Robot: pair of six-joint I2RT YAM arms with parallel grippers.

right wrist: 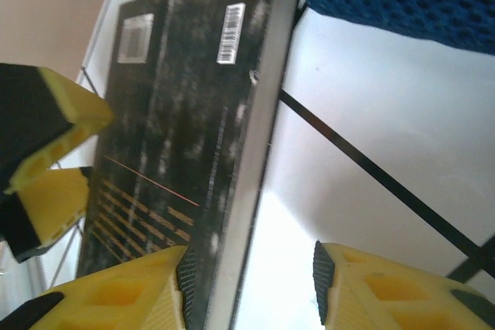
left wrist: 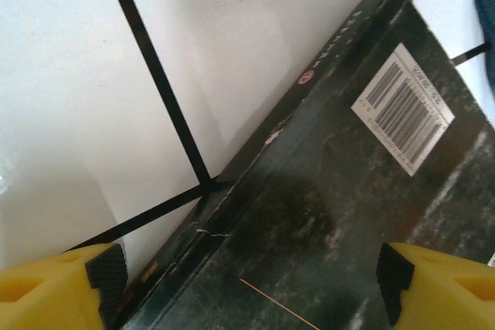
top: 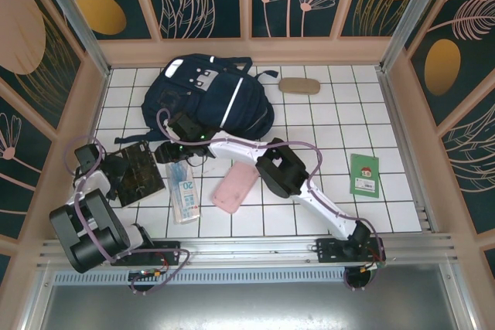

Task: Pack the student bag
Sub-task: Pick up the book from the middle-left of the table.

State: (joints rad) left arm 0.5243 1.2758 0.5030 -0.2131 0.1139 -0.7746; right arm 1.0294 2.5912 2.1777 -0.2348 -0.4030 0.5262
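My L hand (left wrist: 251,277) and R hand (right wrist: 249,284), both released, straddle edges of dark book (top: 138,171) near table (top: 325,199) left edge, prob. to lift it.

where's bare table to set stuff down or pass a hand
Bare tiles: on the right, between the tan pouch, the green booklet and the right wall, and along the near edge in front of the pink case. Left of centre is crowded: black book, white packet and pink case sit close by the student bag.
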